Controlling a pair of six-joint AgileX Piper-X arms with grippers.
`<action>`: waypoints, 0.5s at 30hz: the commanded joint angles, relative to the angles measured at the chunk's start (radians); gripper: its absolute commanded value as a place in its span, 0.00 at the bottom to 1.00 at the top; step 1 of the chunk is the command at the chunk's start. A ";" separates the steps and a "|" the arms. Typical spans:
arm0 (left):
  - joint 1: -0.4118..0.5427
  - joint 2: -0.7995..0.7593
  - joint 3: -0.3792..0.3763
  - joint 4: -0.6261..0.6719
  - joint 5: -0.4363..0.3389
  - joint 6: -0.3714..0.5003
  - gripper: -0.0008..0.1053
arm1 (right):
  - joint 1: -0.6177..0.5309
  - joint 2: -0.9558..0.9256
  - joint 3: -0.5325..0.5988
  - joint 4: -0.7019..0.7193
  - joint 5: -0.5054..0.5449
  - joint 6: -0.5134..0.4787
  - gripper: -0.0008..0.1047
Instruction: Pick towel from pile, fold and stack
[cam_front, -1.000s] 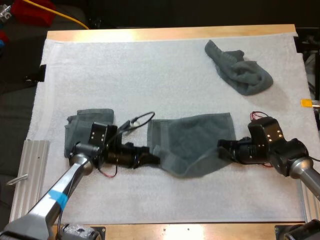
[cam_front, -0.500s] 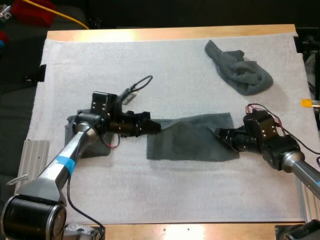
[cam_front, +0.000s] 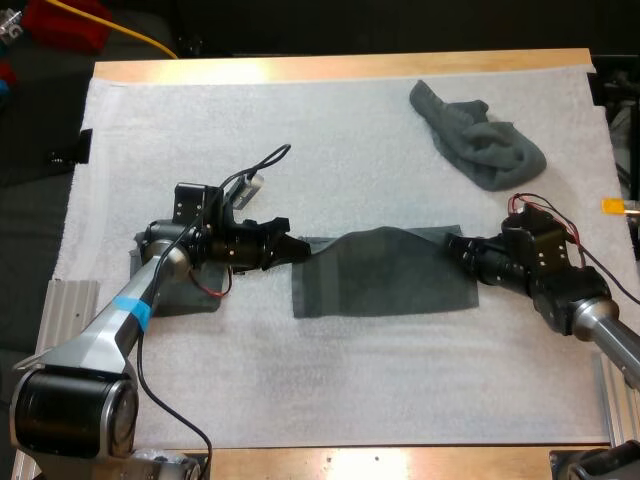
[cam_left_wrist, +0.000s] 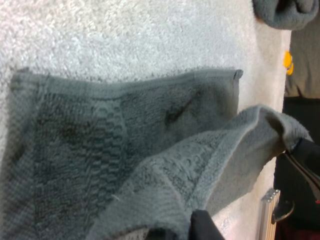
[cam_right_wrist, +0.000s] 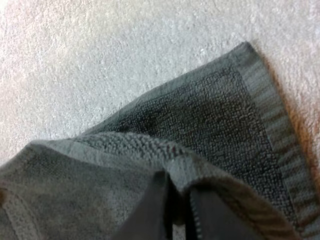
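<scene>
Okay so quick status from my remote seat: both claws have the same dark grey-green towel (cam_front: 385, 285), which sits about mid-mat, a bit toward the near side. My left gripper (cam_front: 297, 250) is at the towel's far left corner and my right gripper (cam_front: 452, 243) is at the far right corner, so the cloth spans between them. The bottom layer lies flat on the white mat (cam_front: 350, 150), and the top layer is doubled over it, humped up a little along the far edge instead of lying flush. From the right wrist cam, the two black fingers (cam_right_wrist: 150, 210) are pinched together on the thick hem of the upper layer, with the flat layer spread out beyond them, so that claw is clamped on the towel for sure. From the left wrist cam I get one dark fingertip (cam_left_wrist: 202, 225) with the upper fold draped over and around it, and from above that claw looks closed on the corner too. The other arm's claw sits at the opposite raised corner in that view. Off to the far right of the mat there's the crumpled towel (cam_front: 480, 140), well apart from everything. A folded towel (cam_front: 180, 298) lies flat at the left side, partly under my left arm. Wooden table (cam_front: 340, 68) peeks out along the far edge.
</scene>
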 joint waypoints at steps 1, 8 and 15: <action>0.001 -0.002 -0.004 -0.016 -0.004 0.000 0.02 | -0.003 -0.001 -0.002 -0.002 0.009 0.002 0.02; 0.001 -0.002 -0.004 -0.022 0.000 0.000 0.70 | -0.003 -0.001 -0.002 -0.007 0.006 0.002 0.13; 0.001 -0.017 -0.004 -0.050 0.077 0.021 0.60 | -0.003 -0.003 -0.002 -0.090 -0.030 -0.008 0.62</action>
